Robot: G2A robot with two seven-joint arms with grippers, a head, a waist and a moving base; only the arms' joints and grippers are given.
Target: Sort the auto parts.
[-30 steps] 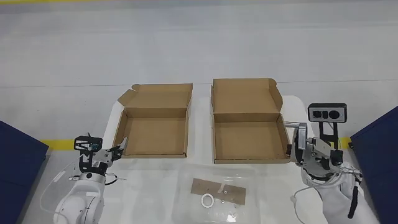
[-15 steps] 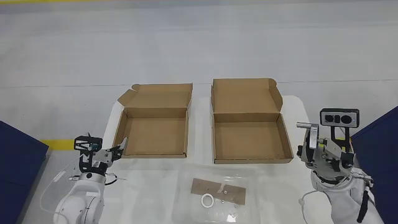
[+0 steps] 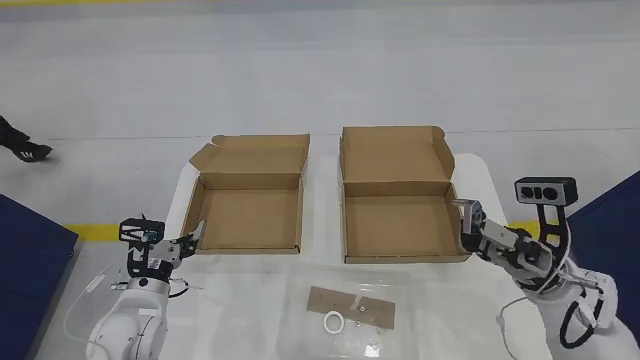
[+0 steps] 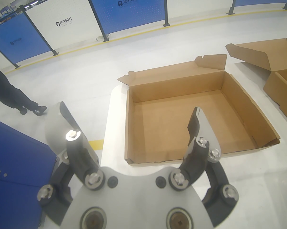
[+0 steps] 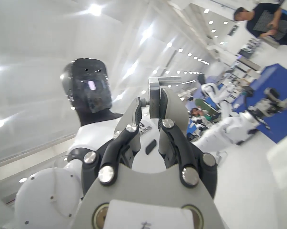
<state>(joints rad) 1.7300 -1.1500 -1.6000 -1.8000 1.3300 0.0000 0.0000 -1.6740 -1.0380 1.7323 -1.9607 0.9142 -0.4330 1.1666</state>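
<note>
Boxes of brown cardboard sit open side by side on the white table (image 3: 250, 280), the left box (image 3: 248, 248) and the right box (image 3: 400, 256), lids folded back. The left gripper (image 4: 129, 110) hangs just beside the left box's near outer corner, its fingers spread wide. The right gripper (image 5: 151, 103) is at the right box's near outer corner, pinching an L-shaped metal part (image 5: 164, 81), a long flat block with a rod sticking out sideways at its end. Nearer the robot, between the arms, lies a clear plastic bag (image 3: 300, 332) with a cardboard strip (image 3: 352, 302), a white ring (image 3: 333, 322) and some smaller bits.
</note>
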